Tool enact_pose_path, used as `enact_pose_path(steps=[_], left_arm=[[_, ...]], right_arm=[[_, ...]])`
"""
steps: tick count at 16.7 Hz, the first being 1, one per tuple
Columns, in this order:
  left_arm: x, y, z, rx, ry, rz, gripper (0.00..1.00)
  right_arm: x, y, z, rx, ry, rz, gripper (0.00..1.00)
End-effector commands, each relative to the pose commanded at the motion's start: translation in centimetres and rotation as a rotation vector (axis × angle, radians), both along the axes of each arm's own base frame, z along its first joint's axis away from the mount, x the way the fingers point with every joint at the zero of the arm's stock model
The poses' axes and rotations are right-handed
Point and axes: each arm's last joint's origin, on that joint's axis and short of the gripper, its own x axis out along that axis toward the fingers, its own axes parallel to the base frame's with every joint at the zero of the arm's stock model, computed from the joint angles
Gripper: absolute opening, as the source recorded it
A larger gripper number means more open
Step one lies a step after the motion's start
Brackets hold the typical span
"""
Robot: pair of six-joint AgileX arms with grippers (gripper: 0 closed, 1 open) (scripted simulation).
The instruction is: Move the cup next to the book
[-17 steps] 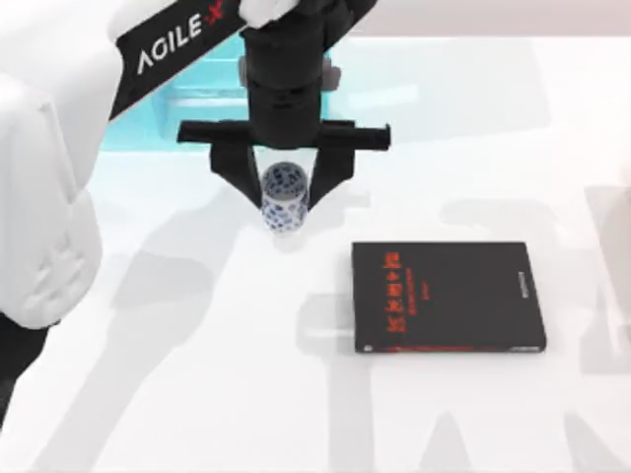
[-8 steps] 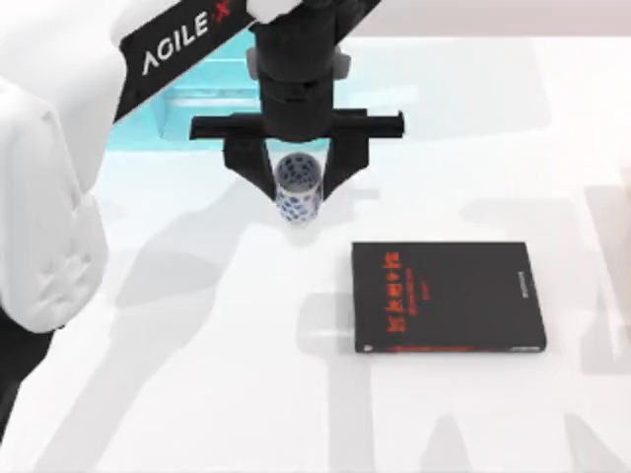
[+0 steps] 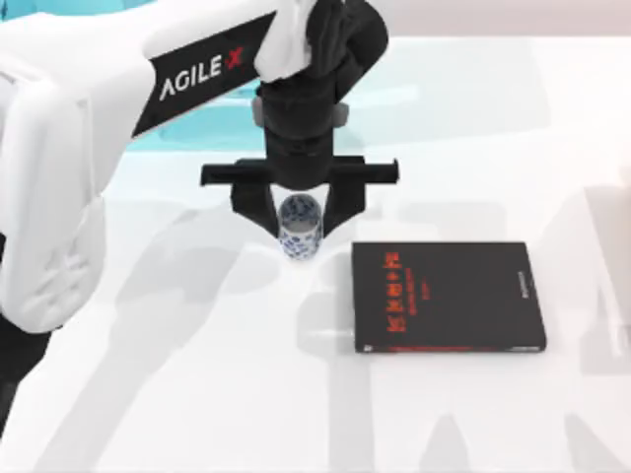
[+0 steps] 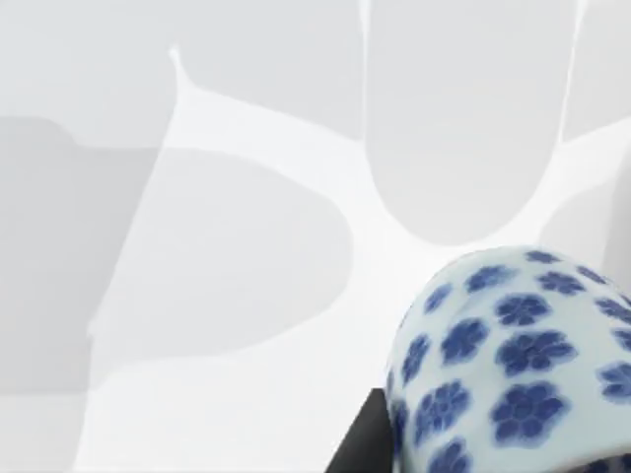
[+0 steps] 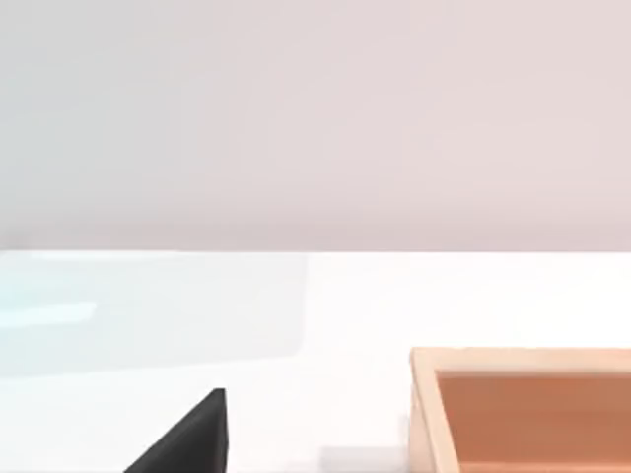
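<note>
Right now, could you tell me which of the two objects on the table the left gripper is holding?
The left gripper holds the small blue-flowered cup, not the flat black book lying free to its right.

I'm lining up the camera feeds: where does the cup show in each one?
Top view: cup between the left gripper's fingers, just off the book's upper left corner.
Left wrist view: cup close up, lower right.
Right wrist view: not in it.
Shared landmark: the white table.
</note>
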Motion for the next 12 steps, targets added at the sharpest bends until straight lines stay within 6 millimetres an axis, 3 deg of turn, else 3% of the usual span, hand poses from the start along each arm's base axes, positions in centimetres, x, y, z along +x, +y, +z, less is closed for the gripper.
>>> enact_pose_path(steps=[6,12], left_arm=[[-0.10,0.01,-0.79,-0.002,0.000,-0.001,0.00],[-0.10,0.01,-0.79,-0.002,0.000,-0.001,0.45]], right_arm=[[0.00,0.00,0.00,0.000,0.000,0.000,1.00],[0.00,0.00,0.00,0.000,0.000,0.000,1.00]])
